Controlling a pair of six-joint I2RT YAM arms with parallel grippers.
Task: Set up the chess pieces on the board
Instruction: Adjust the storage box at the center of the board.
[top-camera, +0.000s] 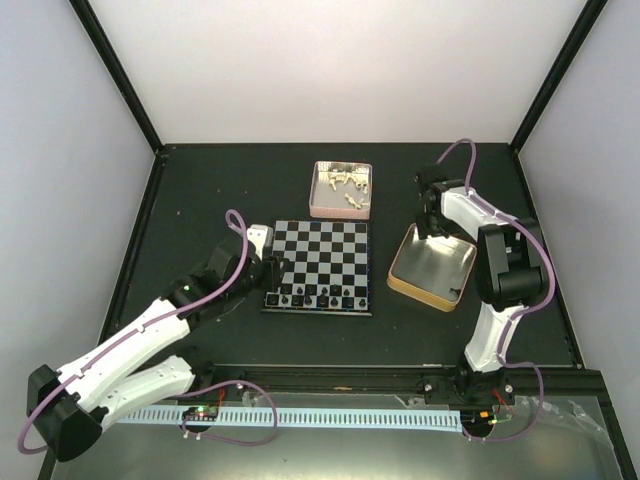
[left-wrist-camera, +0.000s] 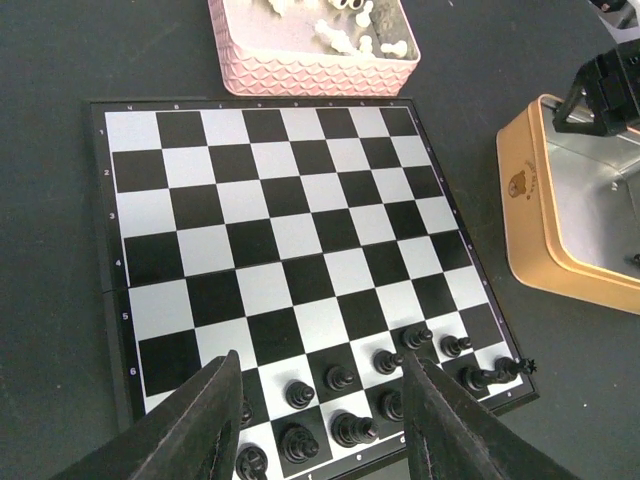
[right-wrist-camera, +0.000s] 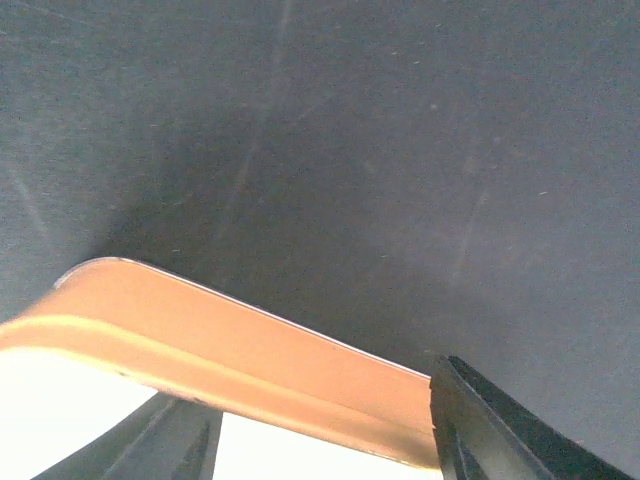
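Black chess pieces (left-wrist-camera: 340, 378) are lined up in two rows on the board (left-wrist-camera: 250, 230), just under and between the spread fingers of the left hand (left-wrist-camera: 320, 430). White chess pieces (left-wrist-camera: 340, 35) are kept in a pink tin (left-wrist-camera: 300, 75), far ahead of that hand. The right hand (right-wrist-camera: 320, 400) is held over the rim of the orange tin (right-wrist-camera: 200, 340); its fingers seem to be spread apart.

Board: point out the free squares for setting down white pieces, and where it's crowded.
The board is bare from its far edge, beside the pink tin, down to the black pieces. Crowded: the two nearest rows, where the open left gripper hovers. Bare table lies left of the board.
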